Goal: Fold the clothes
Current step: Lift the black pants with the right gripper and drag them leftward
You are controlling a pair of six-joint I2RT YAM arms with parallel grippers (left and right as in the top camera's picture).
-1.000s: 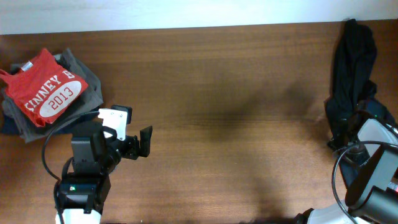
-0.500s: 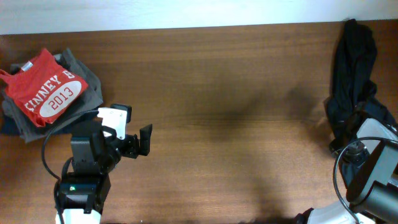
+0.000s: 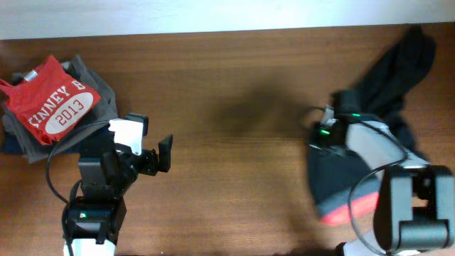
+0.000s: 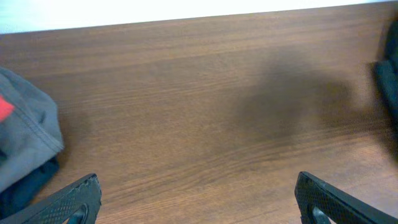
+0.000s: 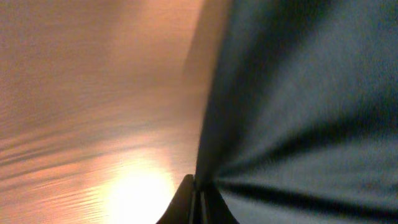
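The clothes, long black trousers (image 3: 340, 178), lie stretched from the far right corner down to the front right, with the red-orange waistband edge (image 3: 333, 217) showing near the front. My right gripper (image 3: 315, 133) is at their left edge and shut on the black fabric (image 5: 298, 93). In the right wrist view the jaws (image 5: 196, 190) are pressed together with cloth pinched between them. My left gripper (image 3: 162, 155) hangs open over bare wood at the left, its fingertips (image 4: 84, 193) wide apart with nothing between them. A dark bit of the trousers (image 4: 388, 81) shows at the right edge of the left wrist view.
A red T-shirt printed "2013" (image 3: 53, 107) lies on top of folded grey garments (image 3: 99, 85) at the far left. The grey cloth (image 4: 25, 137) also shows at the left of the left wrist view. Brown wooden table (image 3: 227, 85) lies between the two arms.
My right gripper has shut on the trousers and swung left, dragging them from a heap at the right edge towards the middle. The waistband now shows. The left arm barely moved.
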